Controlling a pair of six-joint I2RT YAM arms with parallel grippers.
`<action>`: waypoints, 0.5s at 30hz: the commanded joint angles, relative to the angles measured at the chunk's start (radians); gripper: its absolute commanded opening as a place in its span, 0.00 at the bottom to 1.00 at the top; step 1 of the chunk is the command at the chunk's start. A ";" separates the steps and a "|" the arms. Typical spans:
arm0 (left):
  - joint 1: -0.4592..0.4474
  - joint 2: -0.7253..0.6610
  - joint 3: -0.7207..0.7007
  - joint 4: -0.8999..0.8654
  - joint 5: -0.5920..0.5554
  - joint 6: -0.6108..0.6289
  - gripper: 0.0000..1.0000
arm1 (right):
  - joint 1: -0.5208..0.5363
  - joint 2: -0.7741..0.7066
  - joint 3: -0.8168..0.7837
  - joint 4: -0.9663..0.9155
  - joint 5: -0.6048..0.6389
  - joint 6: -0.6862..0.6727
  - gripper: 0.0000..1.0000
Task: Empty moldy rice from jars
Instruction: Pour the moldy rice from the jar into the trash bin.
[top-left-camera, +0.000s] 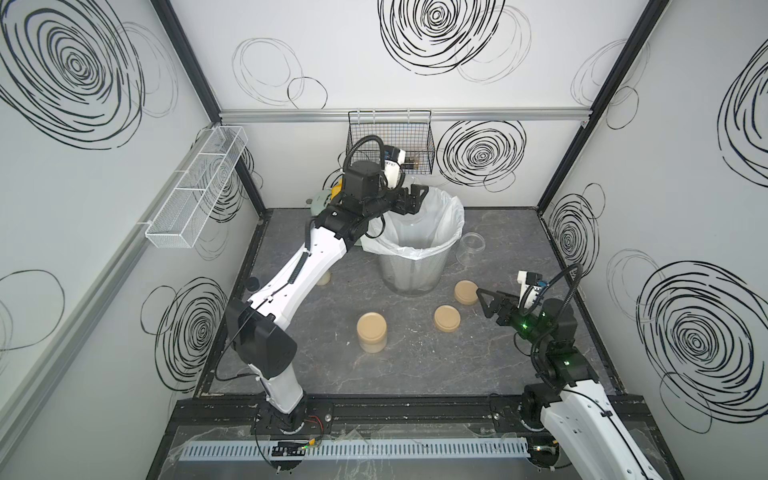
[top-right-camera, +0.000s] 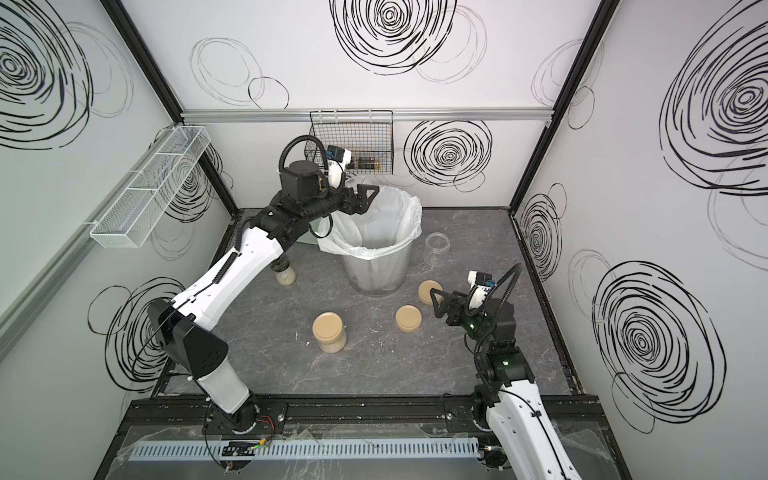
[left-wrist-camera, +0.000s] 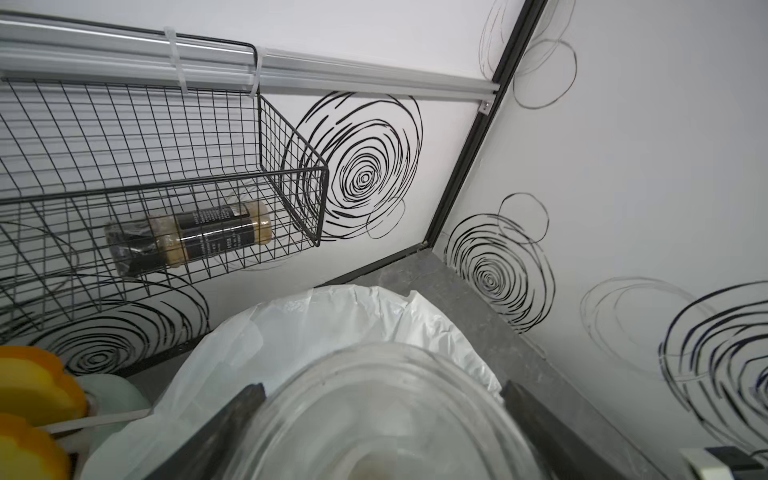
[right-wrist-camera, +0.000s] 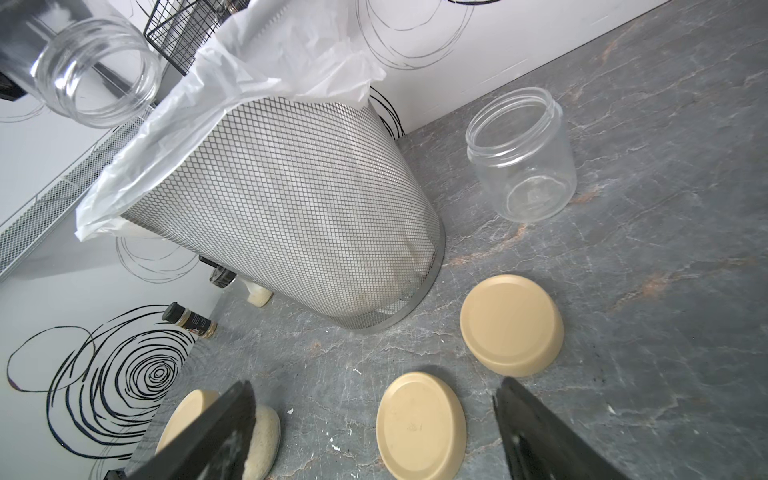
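My left gripper (top-left-camera: 415, 199) (left-wrist-camera: 382, 388) is shut on a clear jar (left-wrist-camera: 386, 415) (right-wrist-camera: 95, 70), lidless and tilted over the white-lined mesh bin (top-left-camera: 415, 266) (right-wrist-camera: 291, 208). That jar looks almost empty. An empty open jar (top-left-camera: 470, 245) (right-wrist-camera: 521, 158) stands right of the bin. A third jar (top-left-camera: 372, 332) (top-right-camera: 329, 332) stands in front, lidded, with moldy rice (top-left-camera: 372, 345) (right-wrist-camera: 262, 432) showing through its wall. Two loose tan lids (top-left-camera: 465, 291) (top-left-camera: 448, 318) lie on the table. My right gripper (top-left-camera: 487, 303) (right-wrist-camera: 374, 386) hovers open beside them, holding nothing.
A small black-capped bottle (top-right-camera: 284, 276) stands under my left arm, and a dark spice shaker (right-wrist-camera: 191, 322) stands by the left wall. A black wire basket (top-left-camera: 390, 145) hangs on the back wall above the bin, and a white mesh shelf (top-left-camera: 195, 187) on the left wall. Yellow and green items (left-wrist-camera: 33, 386) sit left of the bin.
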 joint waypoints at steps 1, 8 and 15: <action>-0.045 0.004 0.089 -0.060 -0.191 0.222 0.89 | -0.005 -0.002 -0.008 0.012 -0.008 -0.001 0.91; -0.152 0.031 0.095 -0.082 -0.467 0.485 0.89 | -0.004 -0.004 -0.008 0.009 -0.008 -0.002 0.91; -0.173 0.038 0.095 -0.075 -0.519 0.541 0.90 | -0.006 0.001 -0.009 0.014 -0.010 -0.001 0.91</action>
